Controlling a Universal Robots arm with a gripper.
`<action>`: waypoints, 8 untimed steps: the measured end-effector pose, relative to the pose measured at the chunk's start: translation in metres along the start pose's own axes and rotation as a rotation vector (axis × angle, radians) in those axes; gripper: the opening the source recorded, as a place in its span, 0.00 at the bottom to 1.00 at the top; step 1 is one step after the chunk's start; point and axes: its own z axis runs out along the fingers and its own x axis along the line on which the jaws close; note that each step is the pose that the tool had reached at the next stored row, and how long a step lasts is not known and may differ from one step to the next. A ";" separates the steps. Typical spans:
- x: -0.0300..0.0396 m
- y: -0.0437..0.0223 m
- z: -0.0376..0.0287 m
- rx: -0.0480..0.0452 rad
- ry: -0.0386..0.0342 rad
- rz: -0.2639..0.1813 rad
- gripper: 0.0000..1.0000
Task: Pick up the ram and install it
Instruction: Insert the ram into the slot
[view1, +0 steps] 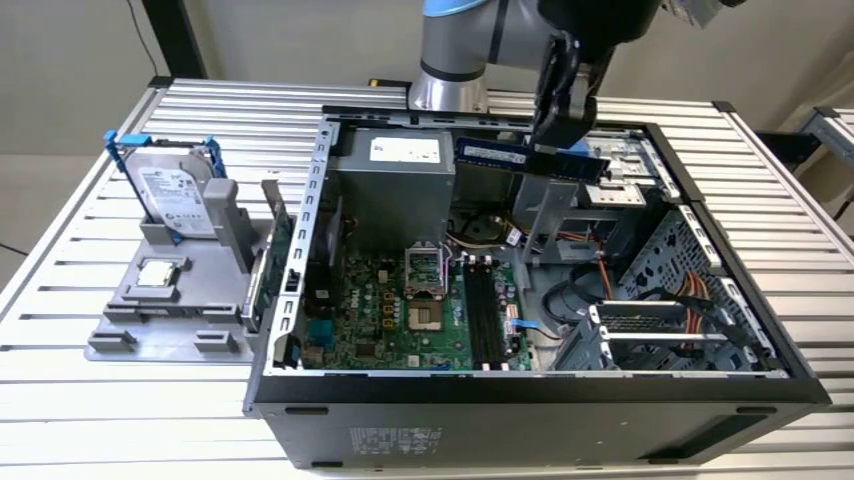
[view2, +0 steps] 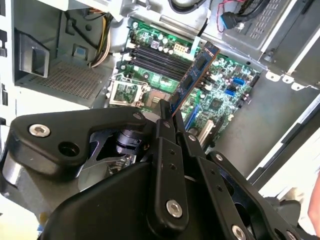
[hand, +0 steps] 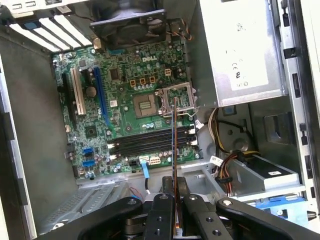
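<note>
Slatted metal tabletop (view1: 80, 390) is carrying an open computer case (view1: 534, 405) lying on its side, with a grey parts holder (view1: 147, 335) sitting just beside it toward the exterior view's left. On that holder a silver hard drive (view1: 174, 190) in a blue frame is standing upright, and a small square CPU chip (view1: 160, 272) is lying flat in front of it. The arm is reaching down over the case, and the gripper (view1: 558, 135) is clamping the ram (view1: 487, 153) between its black fingers. The ram is hanging in the air over the case's interior with its long edge roughly level, near the power supply (view1: 394, 190) and well above the green motherboard (view1: 387, 310), touching nothing but the gripper. In the first wrist view the ram (hand: 173, 145) is showing edge-on as a thin line running out from the gripper (hand: 174, 187) and overlapping the black memory slots (hand: 145, 145) on the board beyond. In the second wrist view the ram (view2: 197, 70) is showing its blue-green face with black chips, sticking out from the gripper (view2: 171, 112), crossing over the memory slots (view2: 160, 55) on the board behind
</note>
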 end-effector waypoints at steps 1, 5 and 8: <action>0.0000 0.0000 0.0000 -0.0001 0.0001 0.008 0.00; 0.0000 0.0000 0.0000 -0.0004 0.0004 0.038 0.00; 0.0000 0.0000 0.0001 -0.0006 0.0007 0.059 0.00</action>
